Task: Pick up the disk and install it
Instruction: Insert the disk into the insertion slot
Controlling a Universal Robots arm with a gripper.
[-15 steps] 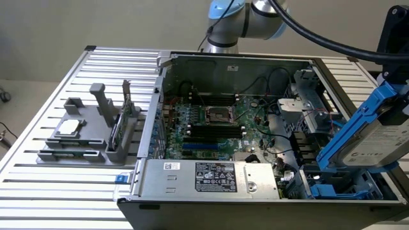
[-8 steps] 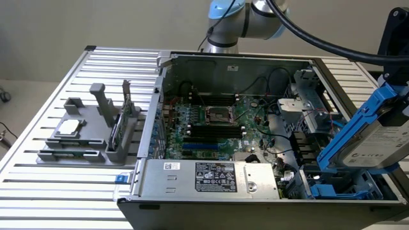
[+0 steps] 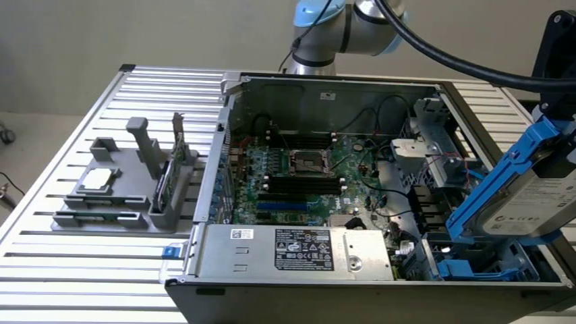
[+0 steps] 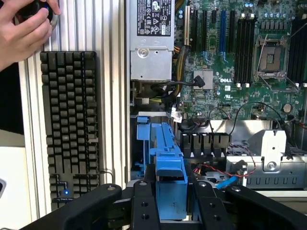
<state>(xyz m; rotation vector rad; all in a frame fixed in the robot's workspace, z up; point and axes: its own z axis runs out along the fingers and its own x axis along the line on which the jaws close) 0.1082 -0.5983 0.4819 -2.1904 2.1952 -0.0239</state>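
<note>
One disk [image 3: 529,196] — long axis steeply tilted — gripped in the hand [image 4: 171,194].

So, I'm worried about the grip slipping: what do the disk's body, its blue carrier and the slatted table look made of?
The disk: its body looks like bare metal, silver-grey with a dull sheen, under a white paper-like label. The blue carrier looks like moulded plastic: even bright colour, slight gloss, thin ribs. The table is probably aluminium: pale, satin, ribbed slats.
</note>
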